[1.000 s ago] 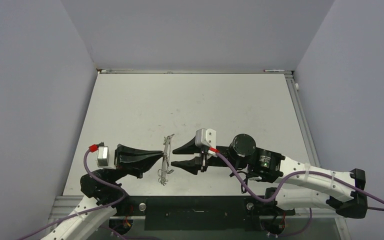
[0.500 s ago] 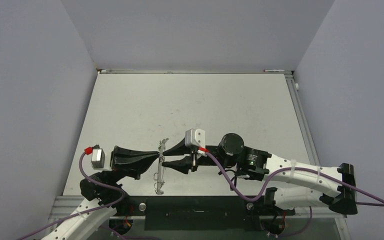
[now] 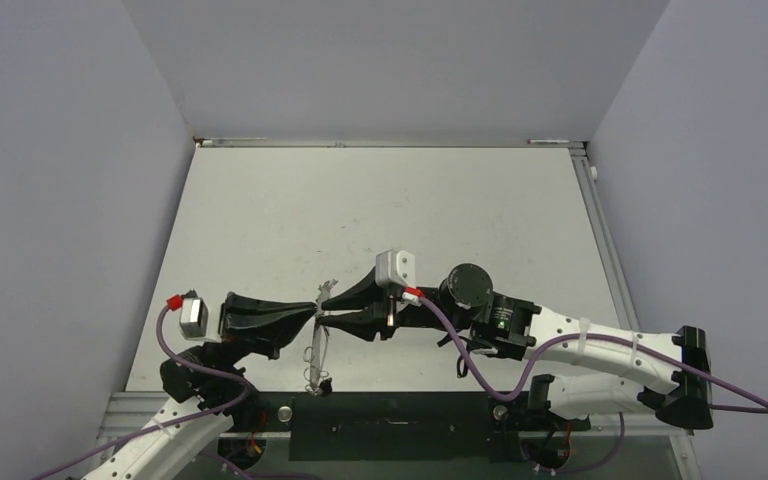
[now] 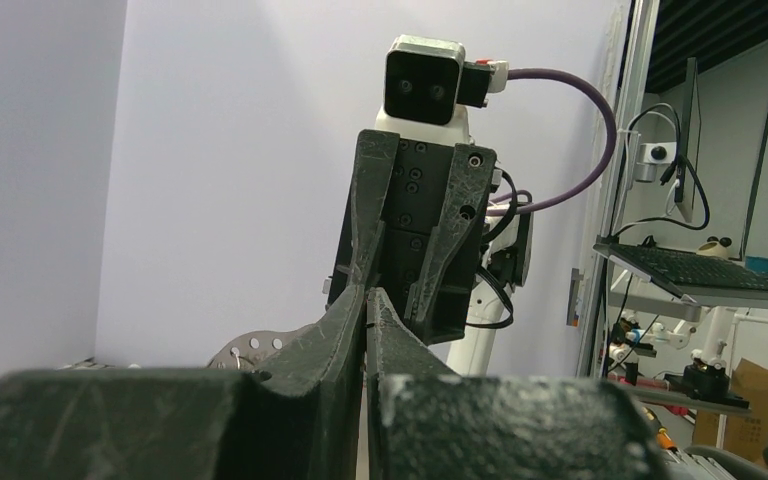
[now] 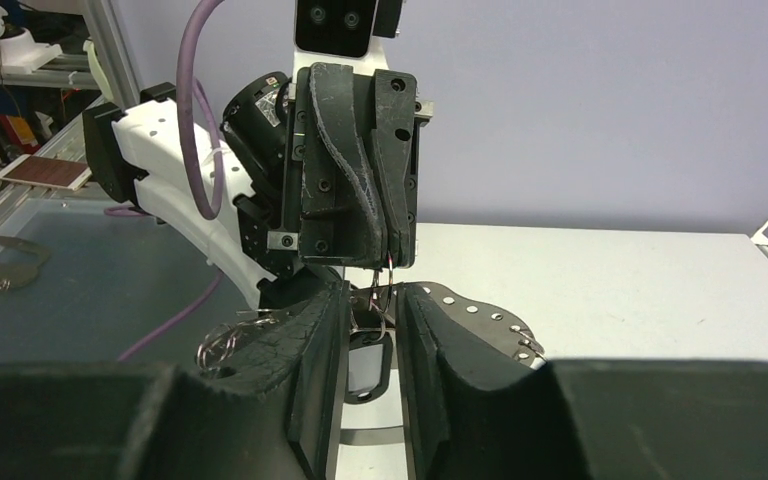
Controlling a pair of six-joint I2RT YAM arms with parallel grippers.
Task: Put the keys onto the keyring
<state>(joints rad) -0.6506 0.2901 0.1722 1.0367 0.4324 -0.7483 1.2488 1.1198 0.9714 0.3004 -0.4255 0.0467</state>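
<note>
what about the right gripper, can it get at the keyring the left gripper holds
Probably yes: the right gripper has a finger either side of the keyring hanging from the shut left gripper.

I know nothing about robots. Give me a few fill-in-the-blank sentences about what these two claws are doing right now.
The left gripper is ___ on the keyring.
The right gripper, facing it, has its jaws ___.
A ___ cable plugs in beside the right wrist camera.
Missing words: shut, open, purple.
</note>
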